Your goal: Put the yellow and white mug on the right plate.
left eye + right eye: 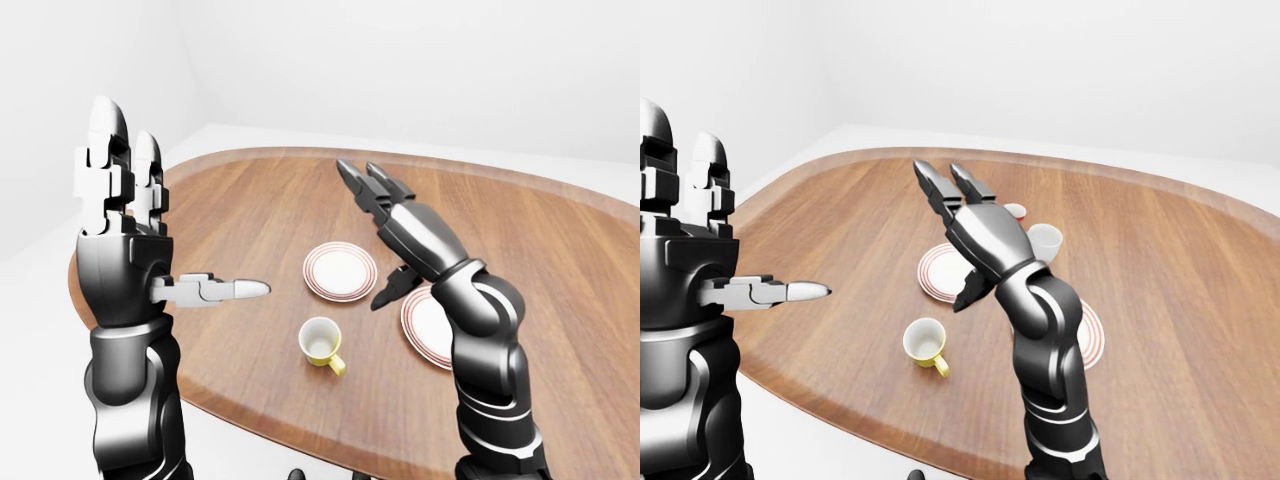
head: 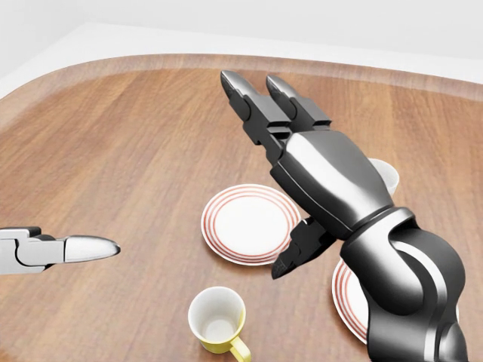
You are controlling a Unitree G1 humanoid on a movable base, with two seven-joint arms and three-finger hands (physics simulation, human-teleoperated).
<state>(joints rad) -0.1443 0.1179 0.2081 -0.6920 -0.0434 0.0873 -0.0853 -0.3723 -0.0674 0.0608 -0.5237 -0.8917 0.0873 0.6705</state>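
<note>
Hovering right robot hand (image 2: 283,151), fingers apart, clamping nothing; yellow and white mug (image 2: 217,320) untouched at 6 o'clock on desk (image 2: 113,151); right plate (image 2: 355,302) bare; all left.

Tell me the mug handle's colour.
Yellow, like the mug's outside; the inside is white. Head view shows it best.

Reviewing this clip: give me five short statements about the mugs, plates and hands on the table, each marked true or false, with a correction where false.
1. The yellow and white mug stands upright on the wooden table. True.
2. The mug already sits on the right plate. False: it stands on bare wood, apart from both plates.
3. The right hand is open, fingers extended above the table. True.
4. The left hand grips the mug. False: it is raised, open and holds nothing.
5. The left plate carries a mug. False: nothing is on it.
</note>
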